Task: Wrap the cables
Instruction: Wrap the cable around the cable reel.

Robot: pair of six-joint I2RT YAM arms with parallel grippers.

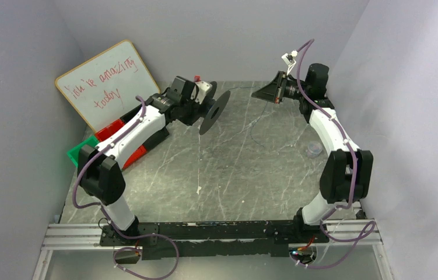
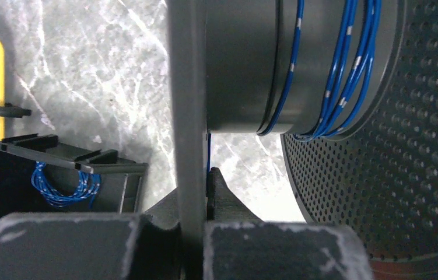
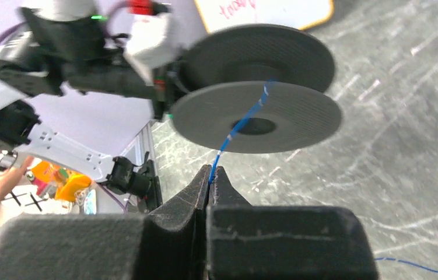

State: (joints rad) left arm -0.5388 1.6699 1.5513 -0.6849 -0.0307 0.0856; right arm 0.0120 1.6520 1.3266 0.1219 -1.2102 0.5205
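Locate the cables (image 2: 347, 76): several turns of thin blue wire lie around the hub of the spool (image 1: 214, 112), and one strand leaves the hub toward the right arm. The left tool (image 2: 196, 192) is pressed together on one flange of the spool and holds it clear of the surface (image 1: 234, 169). The right tool (image 3: 209, 175) is also pressed together, pinching the free strand at its fingertips.

Check the governing relation. From the right tool the strand runs up and away, across the face of the near flange and into the gap between the two flanges. The spool's axis lies roughly level and points broadly toward the right arm, so the strand meets the hub at a slant. You will likely need the strand brought square to that axis before a further turn can seat between the flanges. The right arm has the strand; the left governs the spool.

More blue wire trails over the surface beyond the right tool. In the left wrist view, a small blue coil sits in an open black box (image 2: 6, 186).

The surface is grey marbled stone, enclosed by plain pale walls (image 1: 239, 35). A whiteboard (image 1: 102, 84) leans at the far left, with a green bin (image 1: 82, 150) and a red bin (image 1: 111, 129) beside it.
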